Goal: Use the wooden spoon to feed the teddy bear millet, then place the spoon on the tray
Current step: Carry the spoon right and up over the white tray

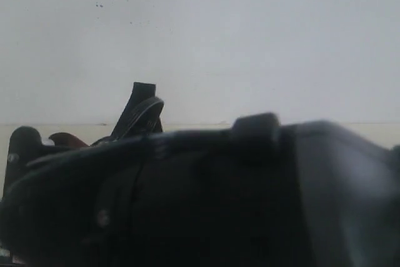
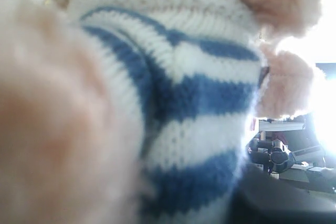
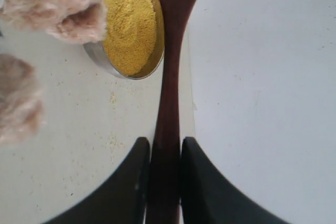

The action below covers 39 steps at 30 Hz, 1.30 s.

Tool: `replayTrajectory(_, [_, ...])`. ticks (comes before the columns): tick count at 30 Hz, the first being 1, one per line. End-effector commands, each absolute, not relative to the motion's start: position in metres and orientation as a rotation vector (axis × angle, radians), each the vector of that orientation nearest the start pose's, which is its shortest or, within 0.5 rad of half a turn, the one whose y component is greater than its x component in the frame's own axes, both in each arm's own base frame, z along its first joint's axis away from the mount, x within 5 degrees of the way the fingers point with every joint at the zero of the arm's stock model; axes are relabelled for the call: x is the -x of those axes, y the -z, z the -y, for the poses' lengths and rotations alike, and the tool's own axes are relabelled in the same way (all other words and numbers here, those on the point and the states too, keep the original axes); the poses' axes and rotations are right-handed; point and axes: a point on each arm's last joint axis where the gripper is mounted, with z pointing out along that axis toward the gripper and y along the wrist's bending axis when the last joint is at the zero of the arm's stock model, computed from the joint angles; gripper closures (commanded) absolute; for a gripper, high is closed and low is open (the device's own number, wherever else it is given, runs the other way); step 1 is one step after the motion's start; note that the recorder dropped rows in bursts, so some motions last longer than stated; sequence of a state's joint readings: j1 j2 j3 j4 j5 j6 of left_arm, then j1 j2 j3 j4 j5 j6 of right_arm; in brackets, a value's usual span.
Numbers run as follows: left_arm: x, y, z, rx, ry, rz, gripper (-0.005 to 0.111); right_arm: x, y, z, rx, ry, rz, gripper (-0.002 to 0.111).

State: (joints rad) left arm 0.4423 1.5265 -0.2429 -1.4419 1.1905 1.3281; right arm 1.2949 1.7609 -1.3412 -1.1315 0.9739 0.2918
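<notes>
Right wrist view gives you the clearest look: your right hand (image 3: 165,142) is pinching the wooden spoon (image 3: 170,51) low on its long thin handle, both fingers (image 3: 126,182) pressed against the wood. The spoon's far end lies just beside the rim of the steel bowl (image 3: 100,59) of millet (image 3: 131,19); whether it carries grain is cut off from sight. The teddy bear (image 2: 194,93) fills the left wrist view, striped shirt right up against the lens. Only a blurred finger of your left hand shows there, so I cannot tell whether it grips the bear. A dark arm (image 1: 219,204) blocks the exterior view.

Expect the spoon to be light, stiff and smooth, so it may twist in a narrow pinch; keep it level. Millet is loose and spills easily, as stray grains on the tabletop (image 3: 79,145) suggest. The bear is soft and will give. The pale flat surface beside the spoon looks like the wall.
</notes>
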Motion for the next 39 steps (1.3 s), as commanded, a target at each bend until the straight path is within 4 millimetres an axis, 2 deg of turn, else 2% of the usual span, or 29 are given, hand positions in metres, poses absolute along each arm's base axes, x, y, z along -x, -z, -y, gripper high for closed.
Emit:
replayTrajectory(1, [-0.162, -0.150, 0.017, 0.342, 1.515, -2.303, 0.103, -0.181, -0.310, -0.322, 1.431, 0.521, -1.610, 0.108])
replayTrajectory(9, [-0.162, -0.150, 0.017, 0.342, 1.515, -2.303, 0.103, -0.218, -0.339, -0.272, 1.264, 0.176, -1.847, 0.108])
replayTrajectory(14, [-0.162, -0.150, 0.017, 0.342, 1.515, -2.303, 0.103, -0.240, -0.338, -0.232, 1.337, 0.078, -2.002, 0.108])
replayTrajectory(15, [-0.162, -0.150, 0.017, 0.342, 1.515, -2.303, 0.103, -0.248, -0.338, -0.223, 1.300, 0.044, -2.039, 0.108])
replayTrajectory(19, [-0.163, -0.150, 0.017, 0.348, 1.515, -2.298, 0.103, -0.285, -0.340, -0.181, 1.002, -0.078, -2.161, 0.108])
replayTrajectory(22, [-0.166, -0.152, 0.015, 0.397, 1.511, -2.256, 0.103, -0.313, -0.337, -0.136, 0.736, -0.117, -2.263, 0.108])
replayTrajectory(24, [-0.170, -0.154, 0.014, 0.445, 1.506, -2.212, 0.103, -0.325, -0.335, -0.107, 0.562, -0.151, -2.318, 0.108])
replayTrajectory(27, [-0.177, -0.157, 0.010, 0.541, 1.495, -2.123, 0.103, -0.334, -0.331, -0.074, 0.434, -0.128, -2.378, 0.108])
replayTrajectory(29, [-0.180, -0.158, 0.008, 0.561, 1.483, -2.090, 0.103, -0.336, -0.326, -0.058, 0.387, -0.111, -2.426, 0.108])
replayTrajectory(30, [-0.180, -0.158, 0.008, 0.525, 1.464, -2.089, 0.103, -0.336, -0.324, -0.055, 0.374, -0.109, -2.438, 0.108])
replayTrajectory(33, [-0.176, -0.156, 0.010, 0.269, 1.366, -2.113, 0.103, -0.335, -0.309, -0.051, 0.348, -0.114, -2.449, 0.108])
replayTrajectory(39, [-0.175, -0.156, 0.011, 0.263, 1.377, -2.130, 0.103, -0.327, -0.268, -0.050, 0.334, -0.113, -2.461, 0.108])
